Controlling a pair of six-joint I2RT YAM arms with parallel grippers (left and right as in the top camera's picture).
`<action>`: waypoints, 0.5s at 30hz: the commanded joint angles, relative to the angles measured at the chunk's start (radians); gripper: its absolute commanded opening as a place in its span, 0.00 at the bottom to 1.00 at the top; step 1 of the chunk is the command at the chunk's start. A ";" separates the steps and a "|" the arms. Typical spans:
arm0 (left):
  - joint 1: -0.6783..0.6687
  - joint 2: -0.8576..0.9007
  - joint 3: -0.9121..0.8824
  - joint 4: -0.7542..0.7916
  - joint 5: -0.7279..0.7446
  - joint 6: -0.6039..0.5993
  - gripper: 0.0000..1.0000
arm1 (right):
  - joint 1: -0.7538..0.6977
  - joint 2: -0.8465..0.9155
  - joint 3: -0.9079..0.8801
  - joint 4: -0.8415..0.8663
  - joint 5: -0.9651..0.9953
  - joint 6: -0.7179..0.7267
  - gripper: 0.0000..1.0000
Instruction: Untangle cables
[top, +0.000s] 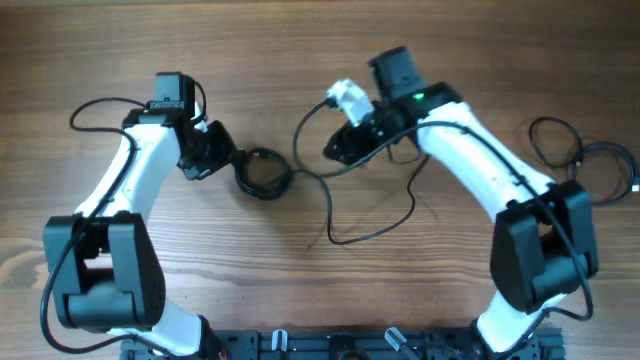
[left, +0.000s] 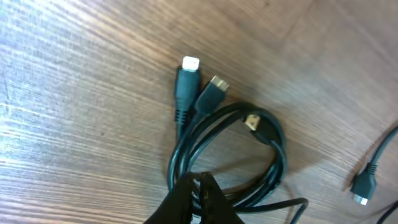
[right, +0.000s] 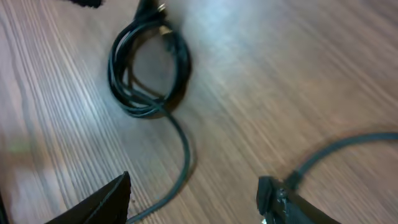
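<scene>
On the wooden tabletop (top: 300, 50), the cables lie in three places. A tight black coil (top: 262, 172) sits left of centre. In the left wrist view two plug ends (left: 186, 81) poke out on the coil's far side, one of them white-tipped. The left claw (left: 196, 183) has its dark fingers drawn together on the coil's near rim and seems to pinch the strands there. A loose strand (right: 186, 152) trails from the coil toward the right claw (right: 196, 205). That claw hovers just right of the coil with its fingers (right: 106, 199) spread wide apart, and the strand passes between them without being held. Another looping cable (top: 581, 148) rests well apart at the far right edge.
</scene>
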 joint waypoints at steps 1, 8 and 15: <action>-0.002 0.007 -0.080 0.027 0.005 -0.017 0.11 | 0.078 0.051 -0.010 -0.008 0.085 -0.106 0.68; -0.005 0.008 -0.133 0.073 0.005 -0.017 0.31 | 0.163 0.174 -0.010 0.016 0.092 -0.161 0.72; -0.005 0.008 -0.143 0.084 0.005 -0.017 0.38 | 0.179 0.211 -0.010 0.098 0.097 -0.184 0.72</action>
